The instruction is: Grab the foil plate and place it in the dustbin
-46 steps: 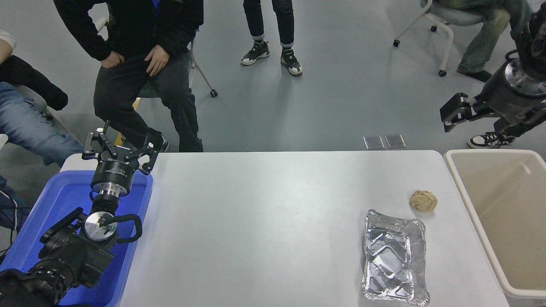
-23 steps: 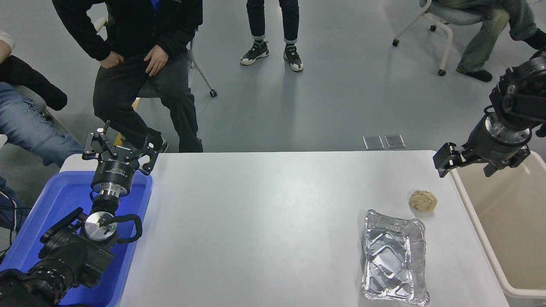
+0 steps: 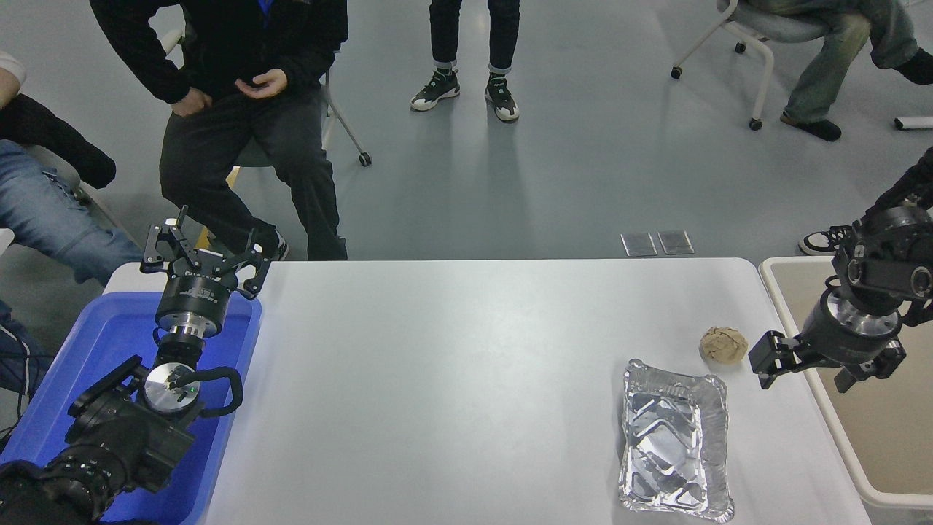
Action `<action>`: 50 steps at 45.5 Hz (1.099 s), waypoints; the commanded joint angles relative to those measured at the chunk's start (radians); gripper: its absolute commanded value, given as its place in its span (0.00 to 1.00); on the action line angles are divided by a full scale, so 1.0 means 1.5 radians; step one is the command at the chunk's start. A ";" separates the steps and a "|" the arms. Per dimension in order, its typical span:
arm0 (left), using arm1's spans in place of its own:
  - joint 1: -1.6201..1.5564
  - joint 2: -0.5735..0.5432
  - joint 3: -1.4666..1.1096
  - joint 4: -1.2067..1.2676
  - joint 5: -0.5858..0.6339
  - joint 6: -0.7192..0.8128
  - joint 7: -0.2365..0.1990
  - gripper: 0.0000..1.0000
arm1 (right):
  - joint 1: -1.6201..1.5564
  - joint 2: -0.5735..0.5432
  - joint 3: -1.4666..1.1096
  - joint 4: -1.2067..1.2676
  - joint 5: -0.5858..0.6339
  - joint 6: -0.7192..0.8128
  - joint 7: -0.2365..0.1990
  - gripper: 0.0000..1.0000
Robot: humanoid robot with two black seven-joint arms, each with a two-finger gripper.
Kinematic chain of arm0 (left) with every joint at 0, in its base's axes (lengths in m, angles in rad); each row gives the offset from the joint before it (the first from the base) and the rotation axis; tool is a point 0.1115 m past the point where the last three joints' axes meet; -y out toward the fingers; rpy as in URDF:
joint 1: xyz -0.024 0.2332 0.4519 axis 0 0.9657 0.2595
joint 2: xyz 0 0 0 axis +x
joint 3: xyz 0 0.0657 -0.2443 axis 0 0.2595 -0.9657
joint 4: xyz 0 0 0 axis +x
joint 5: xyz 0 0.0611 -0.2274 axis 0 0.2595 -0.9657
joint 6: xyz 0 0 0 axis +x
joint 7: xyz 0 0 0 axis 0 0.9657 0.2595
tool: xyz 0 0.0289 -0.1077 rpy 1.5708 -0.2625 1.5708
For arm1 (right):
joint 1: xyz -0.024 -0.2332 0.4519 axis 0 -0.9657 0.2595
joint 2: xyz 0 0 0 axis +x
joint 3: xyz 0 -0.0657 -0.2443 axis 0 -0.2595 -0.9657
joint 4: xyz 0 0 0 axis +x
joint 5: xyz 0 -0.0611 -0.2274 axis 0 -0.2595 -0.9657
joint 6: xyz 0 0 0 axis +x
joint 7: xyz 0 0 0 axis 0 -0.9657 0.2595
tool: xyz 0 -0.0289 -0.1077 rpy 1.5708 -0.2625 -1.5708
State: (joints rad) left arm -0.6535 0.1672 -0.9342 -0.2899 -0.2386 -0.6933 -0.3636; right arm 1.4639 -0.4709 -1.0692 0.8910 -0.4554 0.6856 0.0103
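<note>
The foil plate (image 3: 674, 441) is a shiny silver rectangular tray with a crinkled rim, lying flat on the white table (image 3: 452, 379) near its front right corner. The dustbin (image 3: 896, 445) is a large beige bin standing off the table's right edge. My right gripper (image 3: 805, 370) hangs open and empty over the table's right edge and the bin's rim, just right of and behind the plate, not touching it. My left gripper (image 3: 203, 251) is parked open over the blue tub at the left.
A small crumpled tan paper ball (image 3: 724, 343) lies just behind the plate, left of my right gripper. A blue plastic tub (image 3: 80, 350) sits at the table's left end. Several people sit or stand beyond the far edge.
My right arm has come down and toward me along the bin's rim, from high above the floor to just beside the plate. The plate, paper ball and left arm have not moved.
</note>
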 commanded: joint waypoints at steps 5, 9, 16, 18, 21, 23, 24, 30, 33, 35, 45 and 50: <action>0.000 0.000 0.000 0.000 0.001 0.000 0.000 0.99 | -0.091 -0.010 0.091 0.000 0.005 -0.061 0.000 1.00; 0.000 0.000 0.000 0.000 0.001 0.000 0.000 0.99 | -0.093 -0.013 0.105 0.009 0.012 -0.053 0.000 1.00; 0.000 0.000 0.000 0.000 0.000 0.000 0.000 0.99 | -0.082 -0.022 0.110 0.007 0.014 -0.053 0.001 1.00; 0.000 0.000 0.000 0.000 0.000 0.000 0.000 0.99 | -0.086 -0.028 0.115 0.005 0.014 -0.056 0.001 1.00; 0.000 0.000 0.000 0.001 0.001 0.000 0.000 0.99 | -0.094 -0.028 0.114 0.005 0.015 -0.055 0.001 1.00; 0.000 0.000 0.000 0.000 0.000 0.001 0.000 0.99 | -0.099 -0.028 0.114 0.006 0.014 -0.054 0.001 1.00; 0.000 0.000 0.000 0.000 0.000 0.000 0.000 0.99 | -0.102 -0.028 0.115 0.006 0.014 -0.054 0.001 1.00; 0.000 0.000 0.000 0.000 0.000 0.000 0.000 0.99 | -0.111 -0.028 0.115 0.006 0.015 -0.055 0.001 1.00; 0.000 0.000 0.000 0.000 0.000 0.001 0.000 0.99 | -0.114 -0.031 0.118 0.006 0.015 -0.060 0.001 1.00; 0.000 0.000 0.000 0.000 0.000 0.001 0.000 0.99 | -0.116 -0.033 0.123 0.006 0.021 -0.062 0.001 1.00; 0.000 0.000 0.000 0.000 0.001 0.001 0.000 0.99 | -0.163 -0.033 0.173 -0.008 0.058 -0.079 0.001 1.00; 0.000 0.000 0.000 0.000 0.000 0.000 0.000 0.99 | -0.169 -0.033 0.175 -0.011 0.058 -0.118 0.001 1.00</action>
State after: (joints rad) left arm -0.6535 0.1672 -0.9342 -0.2898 -0.2391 -0.6933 -0.3636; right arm 1.2480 -0.5181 -0.8406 0.8885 -0.3896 0.5764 0.0122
